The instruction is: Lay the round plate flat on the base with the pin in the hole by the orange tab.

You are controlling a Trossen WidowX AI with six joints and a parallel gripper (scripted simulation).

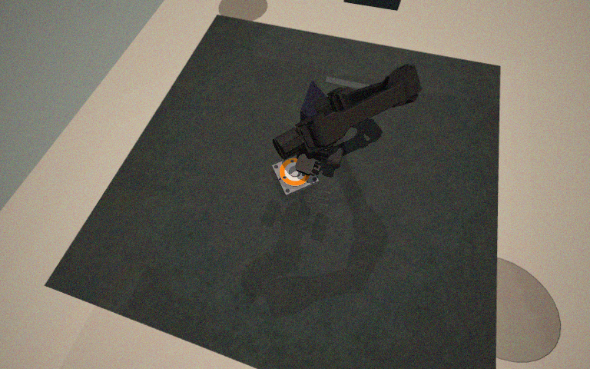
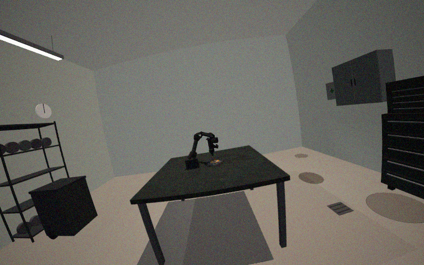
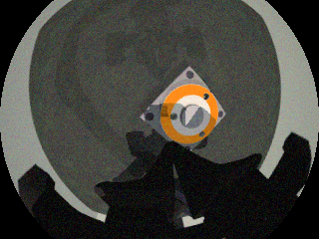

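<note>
The round plate has an orange ring and a pale centre, and sits around the grey post on the square grey base. Small dark holes show in the ring in the wrist view. A shadow crosses its left side, where the tab cannot be told clearly. I cannot make out the pin or the plate's tilt. My gripper is shut and empty, pointing down above the plate. In the top view the gripper hides part of the plate's right side.
The arm's base stands on the dark table near the plate. The arm reaches over from there, and its shadows fall across the table top. A shelf, cabinets and a drawer unit stand away from the table.
</note>
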